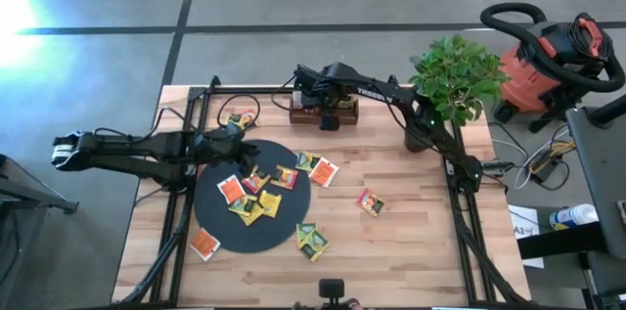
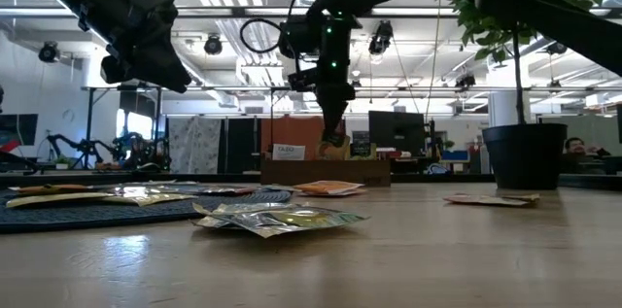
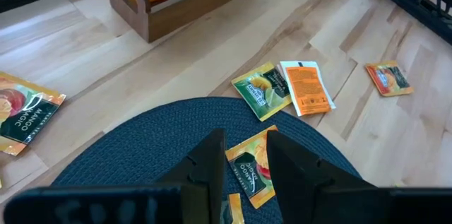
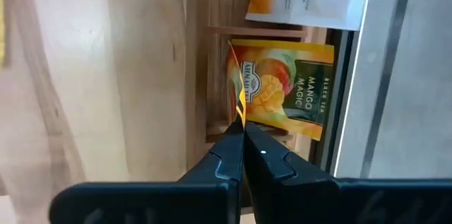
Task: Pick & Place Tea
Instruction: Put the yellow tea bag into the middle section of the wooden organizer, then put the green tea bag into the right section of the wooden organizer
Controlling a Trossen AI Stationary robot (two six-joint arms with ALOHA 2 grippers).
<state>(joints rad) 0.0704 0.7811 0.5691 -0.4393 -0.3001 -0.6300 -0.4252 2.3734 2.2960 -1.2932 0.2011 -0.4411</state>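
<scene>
The right gripper (image 4: 242, 136) hung over the wooden tray (image 1: 324, 111), clenched on a mango packet's (image 4: 282, 86) edge. The left gripper (image 3: 244, 164), fingers parted, hovered above a packet on the disc (image 3: 141, 136).

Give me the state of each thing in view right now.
Left tool: open, above the mat, over a packet.
Right tool: shut on a mango packet, over the tray.
Tray: upright at the table's far edge, packets inside.
Mat: flat, several packets on it.
Loose packets: flat on the table.

Tea pkts (image 1: 256, 193) scattered, about half on disc
</scene>
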